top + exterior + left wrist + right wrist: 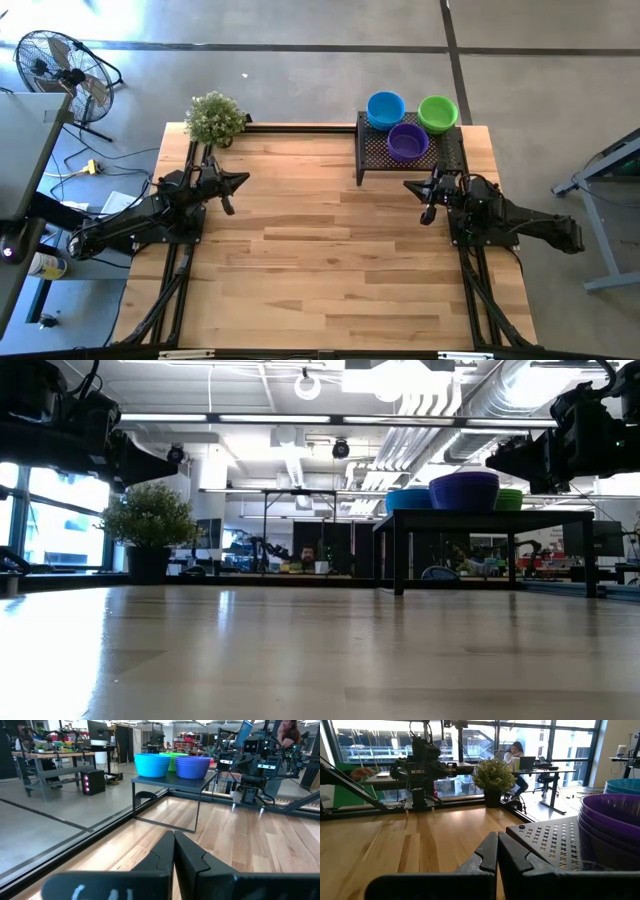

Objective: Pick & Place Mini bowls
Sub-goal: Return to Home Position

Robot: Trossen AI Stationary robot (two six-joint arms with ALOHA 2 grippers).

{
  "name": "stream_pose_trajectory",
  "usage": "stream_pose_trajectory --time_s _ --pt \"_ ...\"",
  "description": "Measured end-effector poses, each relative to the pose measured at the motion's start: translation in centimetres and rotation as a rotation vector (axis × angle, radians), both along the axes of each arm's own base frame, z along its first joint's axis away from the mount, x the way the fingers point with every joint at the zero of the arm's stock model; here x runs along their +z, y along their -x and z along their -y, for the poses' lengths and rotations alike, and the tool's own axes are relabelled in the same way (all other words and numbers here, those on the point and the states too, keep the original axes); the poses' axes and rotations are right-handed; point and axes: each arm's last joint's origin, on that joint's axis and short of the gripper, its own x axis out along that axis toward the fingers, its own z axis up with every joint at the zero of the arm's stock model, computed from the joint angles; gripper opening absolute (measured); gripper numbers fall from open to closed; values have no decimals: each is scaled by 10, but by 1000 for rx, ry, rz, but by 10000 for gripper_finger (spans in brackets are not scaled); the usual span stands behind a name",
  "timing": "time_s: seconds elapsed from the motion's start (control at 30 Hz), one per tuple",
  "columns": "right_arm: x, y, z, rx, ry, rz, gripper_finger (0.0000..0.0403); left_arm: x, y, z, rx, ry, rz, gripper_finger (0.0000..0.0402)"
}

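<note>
Three stacks of mini bowls stand on a black mesh stand point(376, 153) at the table's far right: a blue stack point(385, 108), a green stack point(438, 112) and a purple stack point(407, 142). They rest on their bases on the stand's top. My left gripper point(243, 180) is shut and held level above the table's left side, well away from the bowls. My right gripper point(409, 184) is shut, level, just in front of the stand's near edge. In the right wrist view the purple stack point(610, 827) is close beside my fingers point(496, 851).
A small potted plant point(214, 120) stands at the table's far left corner. The wooden table top point(320, 260) stretches bare between the two arms and toward the near edge. A fan point(58, 72) stands on the floor beyond the table's left side. A person sits at a desk point(516, 754) in the room behind.
</note>
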Motion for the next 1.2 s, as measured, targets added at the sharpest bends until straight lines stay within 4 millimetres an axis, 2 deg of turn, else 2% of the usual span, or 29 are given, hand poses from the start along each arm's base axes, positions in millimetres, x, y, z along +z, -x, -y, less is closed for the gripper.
stream_pose_trajectory --time_s 1.2 --pt "0 0 0 0 0 0 0 0 0 0 0 0 0 1"
